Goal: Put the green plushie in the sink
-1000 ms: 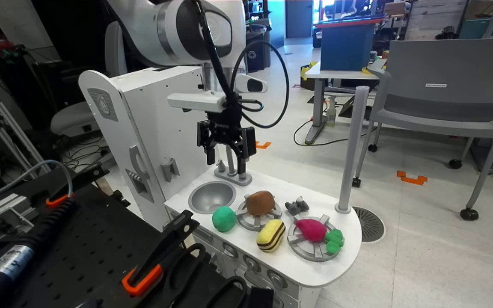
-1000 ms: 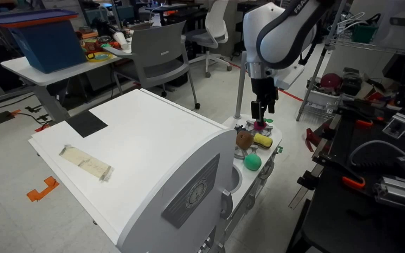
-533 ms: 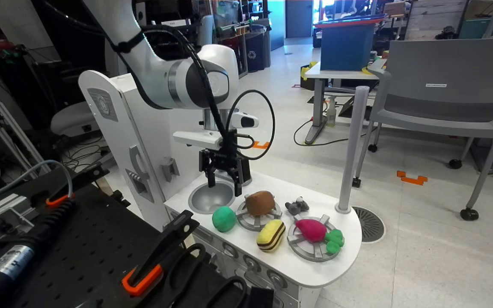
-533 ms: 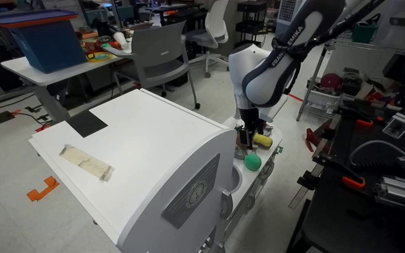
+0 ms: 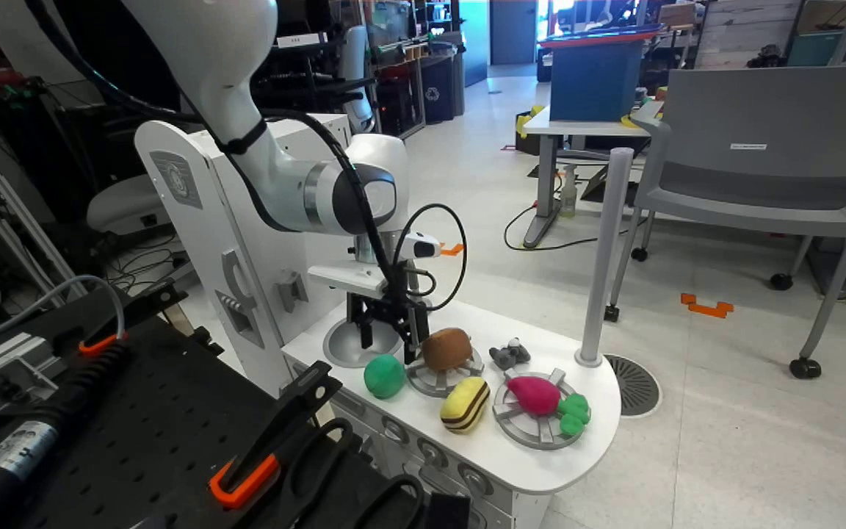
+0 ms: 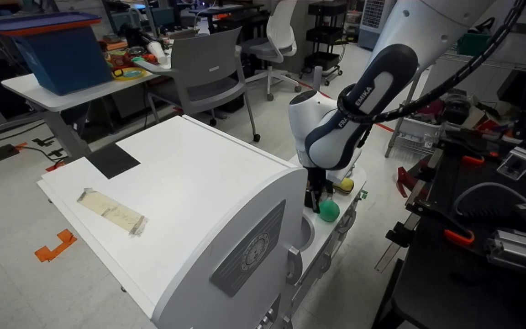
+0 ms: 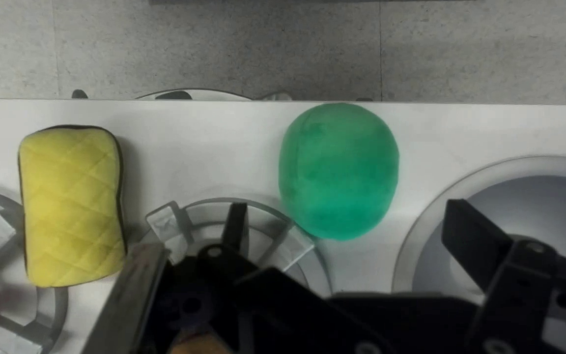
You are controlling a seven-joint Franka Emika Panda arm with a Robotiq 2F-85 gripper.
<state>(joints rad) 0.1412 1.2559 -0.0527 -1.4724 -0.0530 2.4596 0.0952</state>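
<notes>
The green plushie point(image 5: 384, 376) is a bright green ball on the white counter, between the sink and a burner; it also shows in an exterior view point(image 6: 328, 211) and the wrist view point(image 7: 339, 172). The sink point(image 5: 342, 348) is a round grey basin beside it, and its rim shows at the right of the wrist view point(image 7: 407, 241). My gripper point(image 5: 388, 351) is open and empty, low over the counter behind the plushie. In the wrist view, the gripper point(image 7: 346, 204) has one finger over the burner and one over the sink, with the plushie ahead between them. The faucet is hidden by the arm.
A brown toy point(image 5: 446, 349) sits on a burner close beside one finger. A yellow striped toy point(image 5: 465, 404), a pink toy point(image 5: 534, 395) with green ends and a small grey toy point(image 5: 509, 354) lie farther along. A tall white cabinet side point(image 5: 188, 206) stands beside the sink.
My gripper has come down from above the counter's back side and moved toward the green plushie, staying open. The plushie and the other toys have not moved.
</notes>
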